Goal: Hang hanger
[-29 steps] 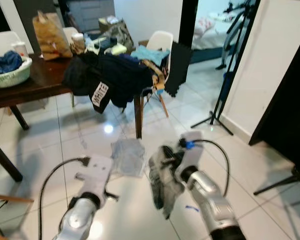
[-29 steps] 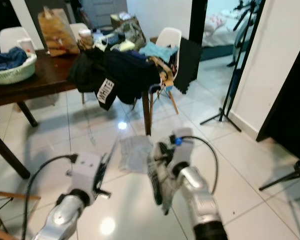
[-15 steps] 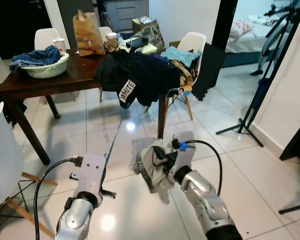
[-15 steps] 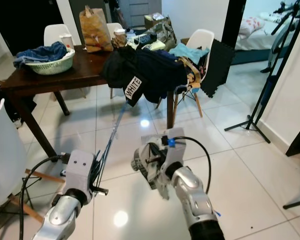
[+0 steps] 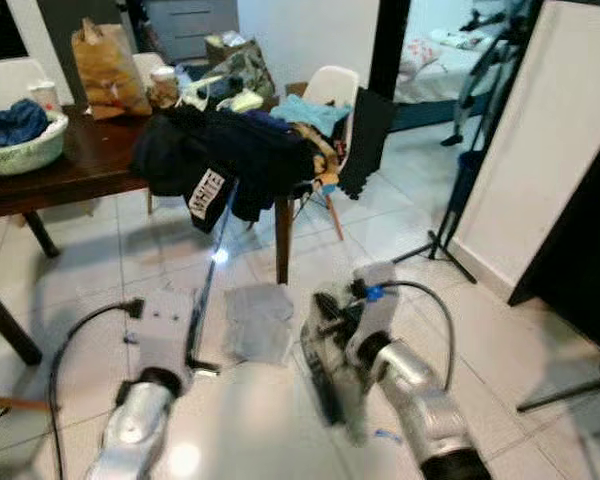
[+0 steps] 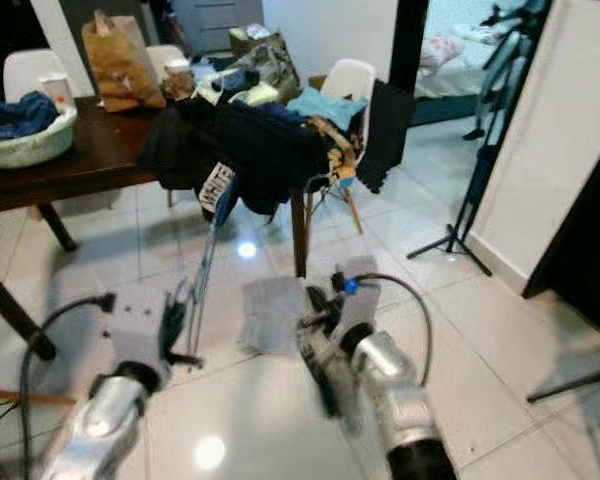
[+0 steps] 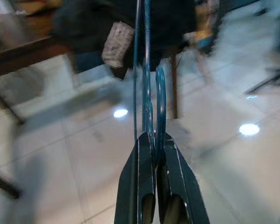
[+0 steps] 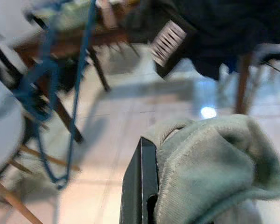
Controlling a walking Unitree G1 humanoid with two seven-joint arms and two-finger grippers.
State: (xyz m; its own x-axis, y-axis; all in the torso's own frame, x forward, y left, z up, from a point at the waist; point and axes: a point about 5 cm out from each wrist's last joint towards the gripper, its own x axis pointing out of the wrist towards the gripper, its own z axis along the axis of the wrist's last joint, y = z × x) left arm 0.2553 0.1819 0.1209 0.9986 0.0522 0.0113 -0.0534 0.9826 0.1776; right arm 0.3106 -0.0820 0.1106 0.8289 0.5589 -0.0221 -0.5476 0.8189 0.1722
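Above a tiled floor, both grippers hold laundry things.
Head views: left gripper carries a thin blue hanger; right gripper holds a grey-green garment near the table. Left wrist view: fingers pinched on the hanger's wire. Right wrist view: cloth bunched against one finger.

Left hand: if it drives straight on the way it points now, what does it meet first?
Probably the dark clothes draped over the wooden table. The left hand, shut on the blue hanger, points at them across bare floor; the depth is hard to judge.
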